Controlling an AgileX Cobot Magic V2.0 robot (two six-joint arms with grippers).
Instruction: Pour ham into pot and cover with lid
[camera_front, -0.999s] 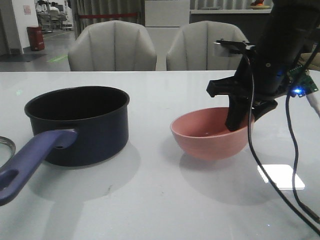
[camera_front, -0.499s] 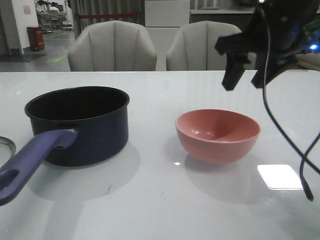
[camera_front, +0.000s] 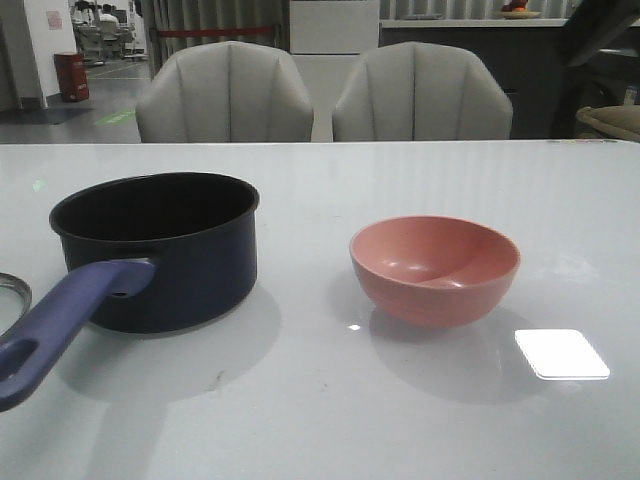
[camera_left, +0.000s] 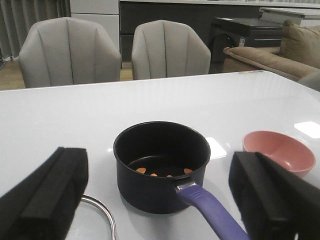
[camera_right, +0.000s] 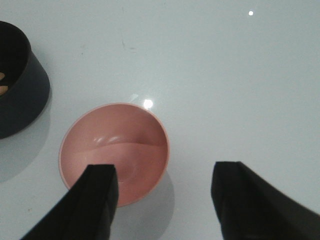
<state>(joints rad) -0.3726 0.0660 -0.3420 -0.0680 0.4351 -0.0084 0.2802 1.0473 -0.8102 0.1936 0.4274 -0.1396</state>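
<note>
The dark navy pot (camera_front: 160, 250) stands on the table at the left, its blue-purple handle (camera_front: 60, 320) pointing toward me. A few small orange ham chunks (camera_left: 152, 173) lie on its bottom; they also show in the right wrist view (camera_right: 2, 85). The glass lid shows only as a metal rim (camera_left: 102, 212) on the table beside the pot, at the left edge of the front view (camera_front: 8, 290). My left gripper (camera_left: 159, 170) is open and empty, back from the pot. My right gripper (camera_right: 164, 172) is open and empty above the pink bowl (camera_right: 115, 150).
The empty pink bowl (camera_front: 435, 268) stands upright on the white table (camera_front: 320, 420), right of the pot. Two grey chairs (camera_front: 225, 95) stand behind the far edge. Only part of my right gripper shows in the front view, blurred, at the top right corner.
My right gripper let go of the pink bowl's rim, rose up and to the right, and almost left the front view. The bowl now stands free and upright.
</note>
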